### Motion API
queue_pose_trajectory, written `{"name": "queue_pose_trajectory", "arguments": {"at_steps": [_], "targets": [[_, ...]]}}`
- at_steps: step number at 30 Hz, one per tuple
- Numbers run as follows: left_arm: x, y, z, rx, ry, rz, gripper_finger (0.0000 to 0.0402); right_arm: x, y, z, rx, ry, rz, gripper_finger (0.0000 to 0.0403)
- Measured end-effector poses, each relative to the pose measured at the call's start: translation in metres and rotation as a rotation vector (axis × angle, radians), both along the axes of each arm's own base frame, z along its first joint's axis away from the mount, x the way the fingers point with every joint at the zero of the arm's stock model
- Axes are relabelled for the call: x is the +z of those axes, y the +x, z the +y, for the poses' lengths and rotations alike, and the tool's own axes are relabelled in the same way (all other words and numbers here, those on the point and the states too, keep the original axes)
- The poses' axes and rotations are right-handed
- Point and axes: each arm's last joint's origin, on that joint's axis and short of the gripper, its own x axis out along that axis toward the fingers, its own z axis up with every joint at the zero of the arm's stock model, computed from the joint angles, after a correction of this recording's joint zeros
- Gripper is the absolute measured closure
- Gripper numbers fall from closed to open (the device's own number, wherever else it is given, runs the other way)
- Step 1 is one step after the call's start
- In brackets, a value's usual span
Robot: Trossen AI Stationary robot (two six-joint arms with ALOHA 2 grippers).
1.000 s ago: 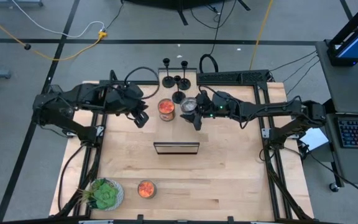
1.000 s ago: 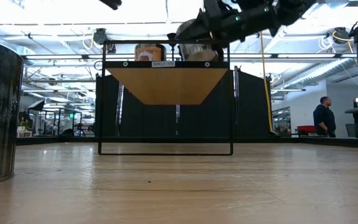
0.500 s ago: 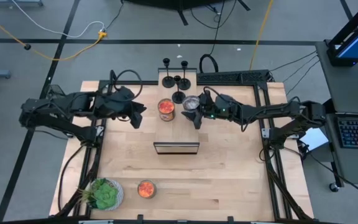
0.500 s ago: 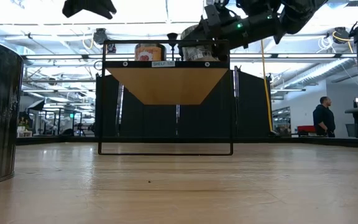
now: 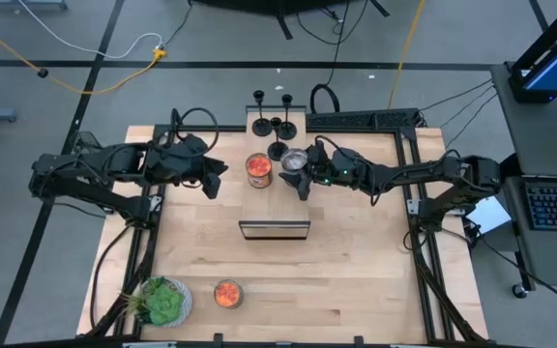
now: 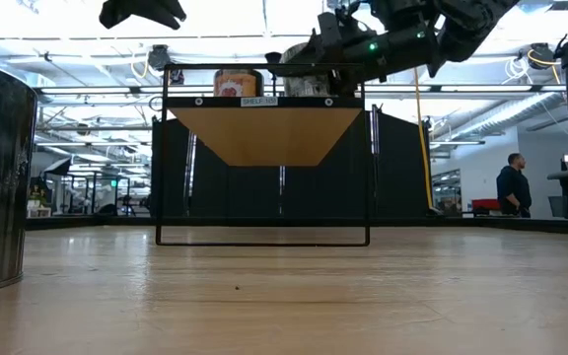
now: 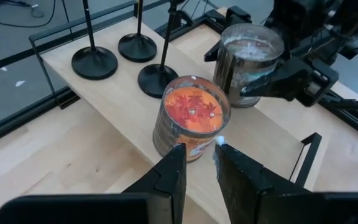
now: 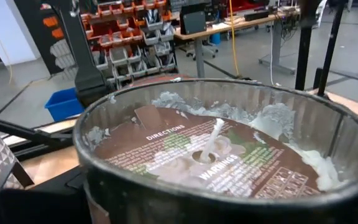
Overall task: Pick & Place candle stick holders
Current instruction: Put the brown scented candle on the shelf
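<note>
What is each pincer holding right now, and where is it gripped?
The right pincer grips the silver candle jar by its sides, on the shelf. The left pincer holds nothing.

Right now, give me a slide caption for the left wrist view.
Left gripper faces an orange jar candle on the wooden shelf; right gripper grips a grey jar candle beside three black candlestick holders.

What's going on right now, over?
Right end effector gripping grey candle jar on shelf. Left end effector empty, near orange candle. Candle stick holders untouched, jars in front.
</note>
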Motion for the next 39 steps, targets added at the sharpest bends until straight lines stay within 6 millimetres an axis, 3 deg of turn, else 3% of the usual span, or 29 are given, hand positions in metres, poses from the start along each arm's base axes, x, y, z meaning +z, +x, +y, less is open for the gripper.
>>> {"name": "queue_pose_trajectory", "arguments": {"at_steps": [10, 21, 39], "targets": [[0.0002, 0.0, 0.0002, 0.006, 0.004, -0.001, 0.0311, -0.0082, 0.0026, 0.0, 0.005, 0.009, 0.036, 0.006], [0.0002, 0.0, 0.0002, 0.006, 0.004, -0.001, 0.0311, -0.0067, 0.0026, 0.0005, 0.008, 0.008, 0.034, 0.0033], [0.0006, 0.0003, 0.0001, 0.007, 0.0, -0.008, 0.0311, -0.0039, 0.0031, 0.0002, 0.011, -0.003, 0.005, 0.0035]]}}
